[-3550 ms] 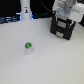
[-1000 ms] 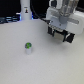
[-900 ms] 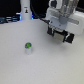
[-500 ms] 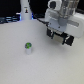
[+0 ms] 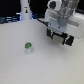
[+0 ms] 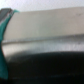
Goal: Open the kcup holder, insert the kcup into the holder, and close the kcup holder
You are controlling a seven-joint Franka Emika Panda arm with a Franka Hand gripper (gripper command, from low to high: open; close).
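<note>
Kcup [image 5: 28, 47]: standing upright on the white tabletop [image 5: 20, 67], green top facing up, toward the exterior view's left and nearer the camera.
Kcup handling: likely weighing very little, thin-walled and easy to dent or tip; probably best taken across the round sides below the green top, squeezing gently.
Kcup holder [image 5: 65, 38]: sitting at the far side on the exterior view's right, black and boxy, largely hidden behind the arm.
Holder handling: judging it rigid and much heavier than the pod; pulling a drawer-like front probably calling for a hold on its edge or slot, though not showing clearly here.
Pincer [image 5: 57, 34]: hanging right at the holder's front, well apart from the kcup.
Pincer state: cannot tell whether apart or together; wrist view showing a blurred grey surface above a dark band, with a teal finger pad at the left edge.
Tall white post [image 5: 25, 10]: standing at the back, beyond the kcup.
</note>
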